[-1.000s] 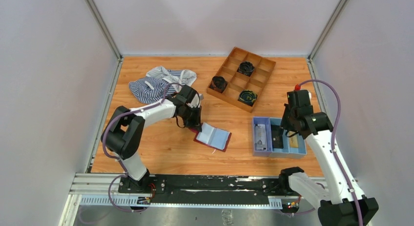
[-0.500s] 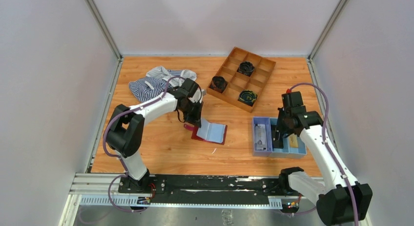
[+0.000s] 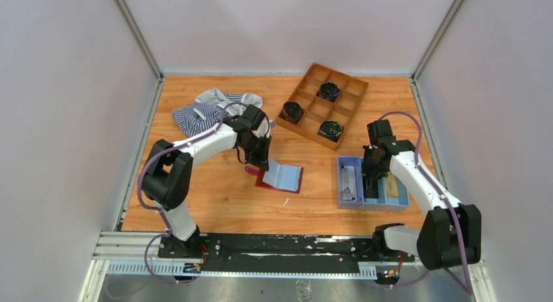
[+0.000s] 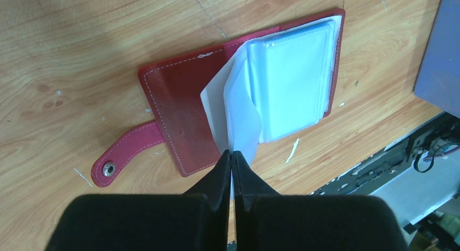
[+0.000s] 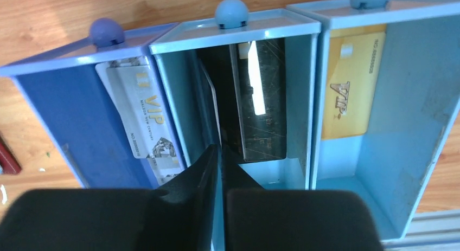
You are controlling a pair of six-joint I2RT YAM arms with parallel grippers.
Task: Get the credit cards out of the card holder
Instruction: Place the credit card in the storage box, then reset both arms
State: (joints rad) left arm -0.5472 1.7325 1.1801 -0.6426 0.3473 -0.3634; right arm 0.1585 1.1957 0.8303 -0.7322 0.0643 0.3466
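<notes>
Several cards already lie in the light-blue plastic three-bay tray (image 5: 401, 126): silver, glossy black and tan ones (image 5: 350, 83), so I judge the emptying well along. My right gripper (image 5: 219, 150) is clenched over the middle bay, apparently nipping a thin edge-on card (image 5: 210, 104); next it should let go and cross to the holder. The maroon leather folding card holder (image 4: 179, 110) lies open and flat on the wooden table (image 4: 81, 56) at mid-table, well left of the tray. Its long axis runs across the table, slightly skewed, with the strap tab (image 4: 122, 153) pointing left. My left gripper (image 4: 232, 156) pinches a pale inner leaf (image 4: 238, 115), lifting it; whether cards remain inside I cannot tell.
</notes>
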